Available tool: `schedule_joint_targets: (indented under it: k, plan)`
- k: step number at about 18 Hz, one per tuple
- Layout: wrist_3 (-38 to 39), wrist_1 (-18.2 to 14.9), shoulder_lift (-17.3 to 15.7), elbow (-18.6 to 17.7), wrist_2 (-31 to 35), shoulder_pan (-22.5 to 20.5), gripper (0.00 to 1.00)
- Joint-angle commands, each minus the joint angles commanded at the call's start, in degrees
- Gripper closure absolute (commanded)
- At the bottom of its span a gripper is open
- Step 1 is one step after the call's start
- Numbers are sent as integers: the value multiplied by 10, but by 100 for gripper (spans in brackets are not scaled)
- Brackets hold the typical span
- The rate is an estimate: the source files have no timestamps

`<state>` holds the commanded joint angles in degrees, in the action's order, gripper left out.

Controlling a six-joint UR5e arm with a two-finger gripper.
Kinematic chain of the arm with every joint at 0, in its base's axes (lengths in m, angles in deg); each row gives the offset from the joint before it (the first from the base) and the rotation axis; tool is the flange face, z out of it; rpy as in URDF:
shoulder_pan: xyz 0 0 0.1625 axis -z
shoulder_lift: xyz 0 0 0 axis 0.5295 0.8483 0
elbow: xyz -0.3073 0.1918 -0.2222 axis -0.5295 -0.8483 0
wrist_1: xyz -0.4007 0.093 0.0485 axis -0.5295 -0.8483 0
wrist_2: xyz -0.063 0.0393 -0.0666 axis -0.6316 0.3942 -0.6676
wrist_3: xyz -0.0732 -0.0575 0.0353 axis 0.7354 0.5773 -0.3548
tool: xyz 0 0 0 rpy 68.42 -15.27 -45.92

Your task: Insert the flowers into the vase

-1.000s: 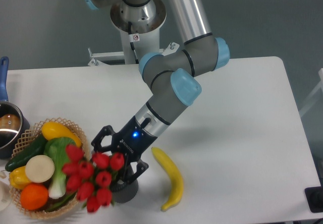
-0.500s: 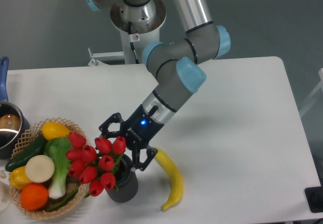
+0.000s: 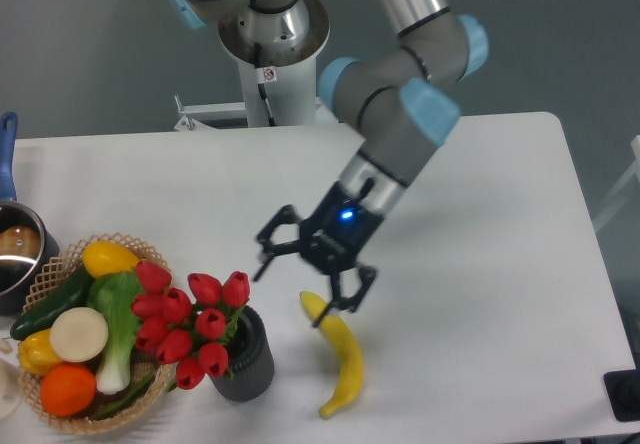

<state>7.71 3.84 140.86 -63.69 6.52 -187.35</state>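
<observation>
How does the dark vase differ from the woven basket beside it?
The vase is dark, narrow and ribbed; the basket is pale tan, wide and woven. The vase holds only the red flowers, which lean out to one side, while the basket is piled with mixed fruit and vegetables. The vase stands taller than it is wide; the basket sits low and spreads out. Both rest on the white table near its front edge, and both are filled.

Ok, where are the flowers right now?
The flowers sit in the vase near the table's front edge, between the basket and the banana.
</observation>
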Motion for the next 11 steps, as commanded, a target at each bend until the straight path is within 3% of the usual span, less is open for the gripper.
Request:
schedule_joint_targets:
  k: [7,9,11]
  plan:
    - [-77,-1,10,2,12,-84,0]
    - [-99,-1,17,4,98,-89,0]
    - [-113,-1,14,2,230,-84,0]
